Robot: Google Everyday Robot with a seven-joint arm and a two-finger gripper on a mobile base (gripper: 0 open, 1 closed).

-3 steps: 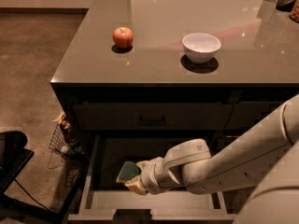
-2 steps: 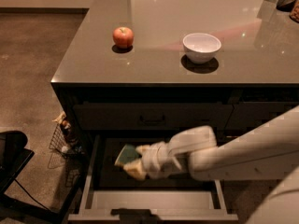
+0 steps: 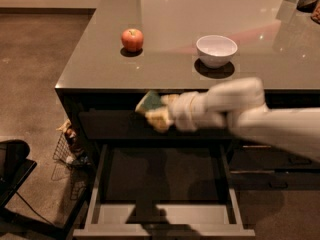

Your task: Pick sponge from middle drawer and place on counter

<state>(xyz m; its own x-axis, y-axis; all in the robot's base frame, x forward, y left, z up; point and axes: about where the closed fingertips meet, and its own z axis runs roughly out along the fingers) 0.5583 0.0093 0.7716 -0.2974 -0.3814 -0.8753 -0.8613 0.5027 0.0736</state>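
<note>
My gripper (image 3: 156, 110) is shut on the sponge (image 3: 148, 102), which shows a dark green face over a yellowish layer. It holds the sponge in the air in front of the cabinet, just below the counter's (image 3: 170, 59) front edge and well above the open middle drawer (image 3: 165, 219). The drawer is pulled out and its dark floor shows nothing in it. My white arm reaches in from the right.
A red apple (image 3: 132, 39) sits on the counter at the left. A white bowl (image 3: 216, 50) sits right of it. A wire basket (image 3: 70, 149) stands on the floor left of the cabinet. A dark object (image 3: 12, 169) is at the lower left.
My gripper has risen out of the drawer with the sponge, going up and to the right to just under the counter edge. The drawer floor is now bare.
</note>
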